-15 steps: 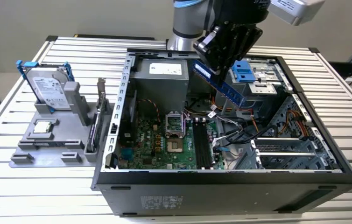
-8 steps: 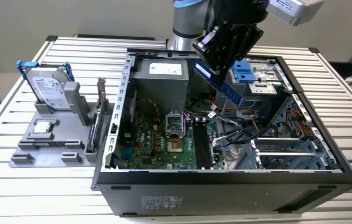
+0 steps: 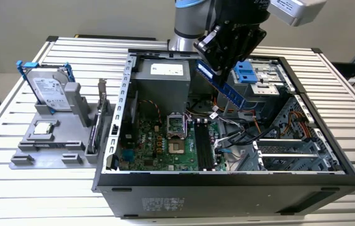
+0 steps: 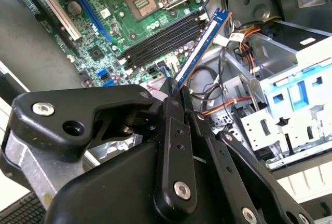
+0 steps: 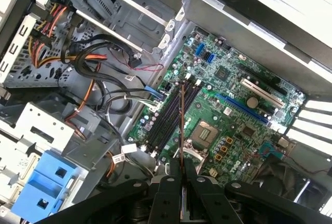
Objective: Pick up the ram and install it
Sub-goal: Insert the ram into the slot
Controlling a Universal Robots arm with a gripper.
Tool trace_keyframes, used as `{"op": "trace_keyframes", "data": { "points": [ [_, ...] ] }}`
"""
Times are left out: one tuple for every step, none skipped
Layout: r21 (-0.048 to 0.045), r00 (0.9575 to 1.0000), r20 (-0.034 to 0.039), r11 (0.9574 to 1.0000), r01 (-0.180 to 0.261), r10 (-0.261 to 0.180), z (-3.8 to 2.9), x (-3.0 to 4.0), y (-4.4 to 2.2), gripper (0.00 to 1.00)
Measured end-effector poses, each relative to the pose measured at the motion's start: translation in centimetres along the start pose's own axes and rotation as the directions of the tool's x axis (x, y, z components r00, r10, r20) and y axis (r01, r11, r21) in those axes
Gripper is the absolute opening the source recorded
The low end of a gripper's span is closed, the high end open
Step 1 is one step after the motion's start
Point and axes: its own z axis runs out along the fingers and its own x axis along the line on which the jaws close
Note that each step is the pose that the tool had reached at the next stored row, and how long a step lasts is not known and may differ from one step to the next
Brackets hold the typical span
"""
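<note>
Ram [image 5: 181, 123], gripped by the claw [image 5: 181, 175], appears edge-on in the first wrist view.

My arm [image 3: 185, 28] is a thick silver-grey tube with a light blue ring at its joint. A pale grey box [image 3: 297, 10] is mounted beside my wrist. My gripper [image 4: 174, 93] is matt black, built of flat link bars [image 4: 174, 146] with rounded ends. The bars are pinned by round silver screws [image 4: 181, 190], and small holes run along the middle bar.
</note>
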Motion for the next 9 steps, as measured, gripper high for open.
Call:
{"op": "trace_keyframes", "data": {
  "points": [
    [0.0000,1.0000,-0.0001,1.0000,-0.004,0.004,0.00,0.00,0.00,0.00],
    [0.0001,1.0000,-0.0002,1.0000,-0.008,0.008,0.00,0.00,0.00,0.00],
    [0.0001,0.9999,-0.0003,0.9999,-0.012,0.012,0.00,0.00,0.00,0.00],
    [0.0002,0.9999,-0.0004,0.9999,-0.017,0.017,0.00,0.00,0.00,0.00],
    [0.0002,0.9998,-0.0004,0.9998,-0.020,0.021,0.00,0.00,0.00,0.00],
    [0.0002,0.9997,-0.0004,0.9997,-0.025,0.025,0.00,0.00,0.00,0.00],
    [0.0002,0.9996,-0.0004,0.9996,-0.028,0.028,0.00,0.00,0.00,0.00],
    [0.0003,0.9995,-0.0005,0.9995,-0.032,0.032,0.00,0.00,0.00,0.00],
    [0.0003,0.9993,-0.0005,0.9993,-0.036,0.036,0.00,0.00,0.00,0.00]
  ]
}}
